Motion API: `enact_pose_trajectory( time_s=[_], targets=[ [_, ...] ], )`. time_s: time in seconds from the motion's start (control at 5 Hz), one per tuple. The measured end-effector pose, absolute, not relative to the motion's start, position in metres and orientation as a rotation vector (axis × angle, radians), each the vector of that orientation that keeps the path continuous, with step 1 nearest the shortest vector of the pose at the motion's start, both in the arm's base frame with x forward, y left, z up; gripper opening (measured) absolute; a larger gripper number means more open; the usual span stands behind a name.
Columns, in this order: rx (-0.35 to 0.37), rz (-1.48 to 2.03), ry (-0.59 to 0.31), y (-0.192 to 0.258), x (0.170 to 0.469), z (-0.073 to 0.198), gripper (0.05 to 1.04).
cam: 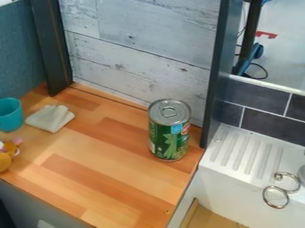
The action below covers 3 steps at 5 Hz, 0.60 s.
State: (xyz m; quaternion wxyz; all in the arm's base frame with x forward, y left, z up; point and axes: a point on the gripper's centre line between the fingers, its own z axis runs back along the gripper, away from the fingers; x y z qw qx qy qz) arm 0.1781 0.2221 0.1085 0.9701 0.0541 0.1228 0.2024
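A green can (170,136) with a silver pull-tab lid stands upright on the wooden counter (101,178), close to the back wall and the dark post at the right. At the left a folded white cloth (51,118) lies flat beside a teal cup (10,115). Below the cup, at the left edge, is an orange and pink object (7,155), partly cut off by the edge.
A white ribbed drainboard (244,153) with metal rings (276,197) lies right of the counter, past the dark post (216,75). Another dark post (52,49) rises at the back left. The whitewashed plank wall (137,53) closes off the back.
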Motion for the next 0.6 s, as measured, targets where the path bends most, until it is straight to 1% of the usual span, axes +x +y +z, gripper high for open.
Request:
enact_pose_trajectory(
  time_s=[0.2, 0.4, 0.6],
  targets=[
    [0.101, 0.323, 0.227, 0.183, 0.183, 0.122, 1.001],
    [0.033, 0.219, 0.197, 0.144, 0.192, 0.122, 1.001],
    [0.04, 0.055, 0.165, 0.114, 0.202, 0.121, 1.001]
  ],
)
